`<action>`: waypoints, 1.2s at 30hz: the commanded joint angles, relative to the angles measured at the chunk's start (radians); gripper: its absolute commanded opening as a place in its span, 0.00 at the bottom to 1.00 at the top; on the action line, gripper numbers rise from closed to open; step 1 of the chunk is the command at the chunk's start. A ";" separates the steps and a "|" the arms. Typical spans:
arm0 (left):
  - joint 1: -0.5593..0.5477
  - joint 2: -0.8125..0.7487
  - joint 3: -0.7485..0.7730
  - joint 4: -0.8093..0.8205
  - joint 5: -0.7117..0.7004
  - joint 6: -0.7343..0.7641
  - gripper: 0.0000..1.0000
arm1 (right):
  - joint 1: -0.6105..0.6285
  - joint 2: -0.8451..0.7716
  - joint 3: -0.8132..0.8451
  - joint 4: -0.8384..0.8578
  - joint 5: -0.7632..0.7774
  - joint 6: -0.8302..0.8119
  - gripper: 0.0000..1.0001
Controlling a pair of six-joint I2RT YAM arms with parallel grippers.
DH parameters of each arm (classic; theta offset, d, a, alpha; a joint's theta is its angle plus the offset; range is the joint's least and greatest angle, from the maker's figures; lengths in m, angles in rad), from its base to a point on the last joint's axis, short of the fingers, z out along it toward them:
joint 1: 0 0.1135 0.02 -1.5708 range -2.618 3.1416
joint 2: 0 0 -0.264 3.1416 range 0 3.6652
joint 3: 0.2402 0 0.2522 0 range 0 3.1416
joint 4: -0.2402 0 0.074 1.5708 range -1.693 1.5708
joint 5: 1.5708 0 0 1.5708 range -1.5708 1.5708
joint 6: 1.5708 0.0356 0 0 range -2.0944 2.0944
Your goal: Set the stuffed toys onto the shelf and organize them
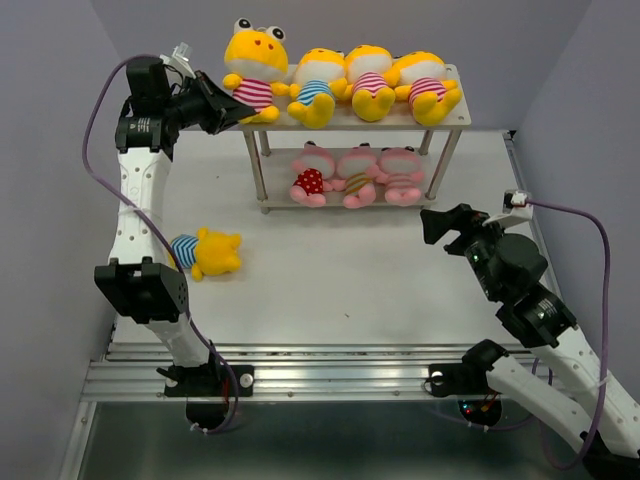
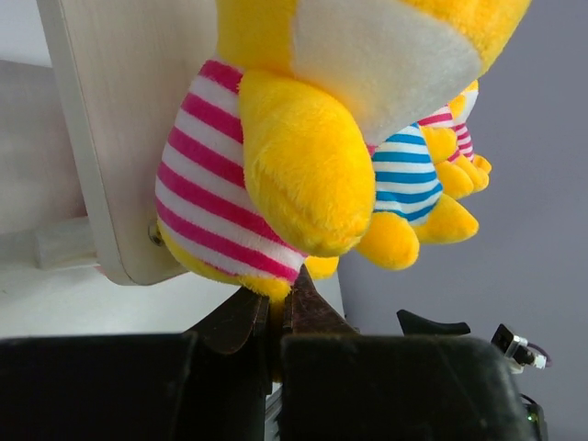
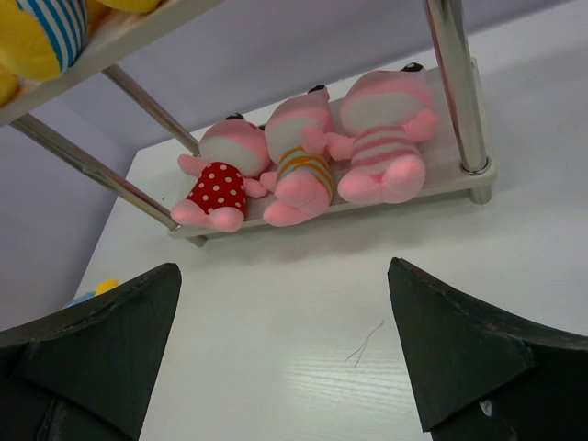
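Left gripper [image 2: 277, 303] has its jaws pinched nearly together on yellow plush under the pink-striped yellow toy [image 2: 220, 202], which sits at the left end of the shelf's top board [image 2: 110, 138], partly overhanging the edge. I'd nudge it further onto the board before letting go, then back straight out so the blue-striped neighbour [image 2: 404, 175] isn't dragged. Right gripper [image 3: 285, 358] hangs wide apart, holding nothing, facing the pink toys [image 3: 303, 170]; one yellow toy [image 1: 205, 252] lies on the table [image 1: 350, 290].
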 commanded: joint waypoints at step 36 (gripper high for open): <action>-0.022 0.050 0.094 0.080 0.169 0.010 0.69 | -0.004 0.001 -0.021 0.026 0.035 0.008 1.00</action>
